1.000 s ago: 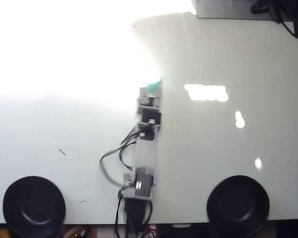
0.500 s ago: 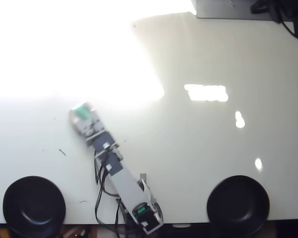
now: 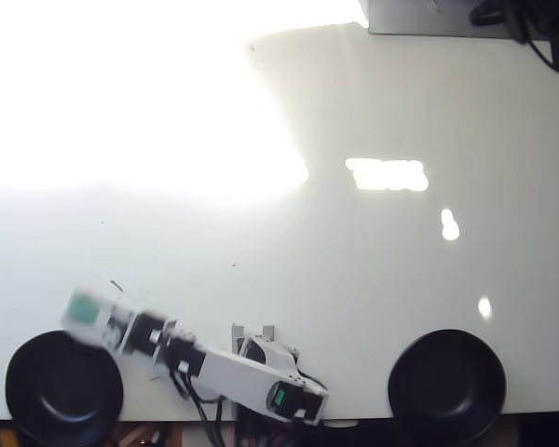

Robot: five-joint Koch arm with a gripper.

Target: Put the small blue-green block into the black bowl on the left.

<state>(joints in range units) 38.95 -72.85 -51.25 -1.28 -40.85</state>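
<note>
In the overhead view the white arm reaches from its base at the bottom centre out to the left. Its gripper [image 3: 84,315] is blurred and hangs just above the upper right rim of the left black bowl [image 3: 39,410]. A small blue-green block [image 3: 78,304] shows at the gripper's tip, held between the jaws. The bowl's inside looks empty. A second black bowl [image 3: 447,384] that looks the same stands at the bottom right, far from the gripper.
Strong glare washes out the table's upper left [image 3: 121,93]. A grey box [image 3: 429,17] and black cables [image 3: 531,23] sit at the top right edge. The arm's base [image 3: 261,349] and wiring are at the bottom centre, at the table's front edge.
</note>
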